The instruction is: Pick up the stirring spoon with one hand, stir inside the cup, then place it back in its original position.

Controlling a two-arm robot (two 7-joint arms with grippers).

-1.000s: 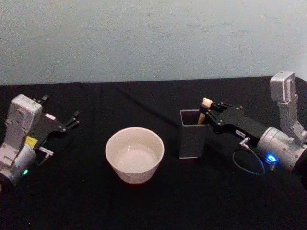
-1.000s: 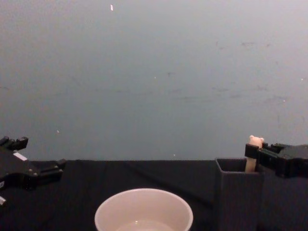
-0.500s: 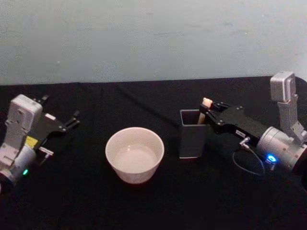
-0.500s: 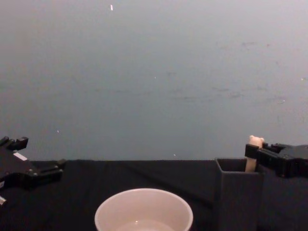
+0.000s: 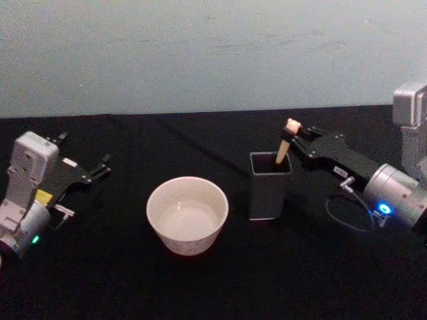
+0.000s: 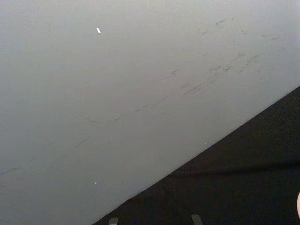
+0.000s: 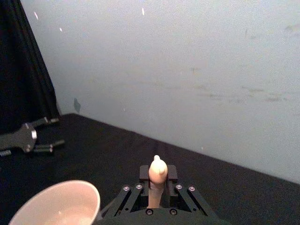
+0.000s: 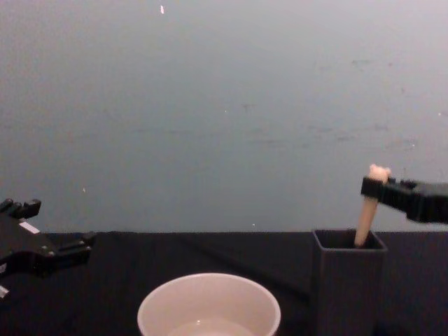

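Right pincer (image 5: 298,138) clenched on stirring spoon (image 5: 285,143) handle, just under bear head. Spoon lifted higher than half second ago and tilted. More handle bared, lower end still inside holder (image 5: 269,190). Extraction judged under way, stirring not begun. Cup (image 5: 187,212) left of holder, apart. Left pincer (image 5: 100,168) parked, released, at worktop (image 5: 200,287) left. Counted: one spoon, one cup, one holder, two pincers.

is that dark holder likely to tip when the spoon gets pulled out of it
The holder is tall, narrow and thin-walled, so it is probably light and easy to topple. The stirring spoon, gripped by the right gripper, sits tilted inside it, so a sideways drag against the wall could tilt it. A straight lift likely leaves it standing.
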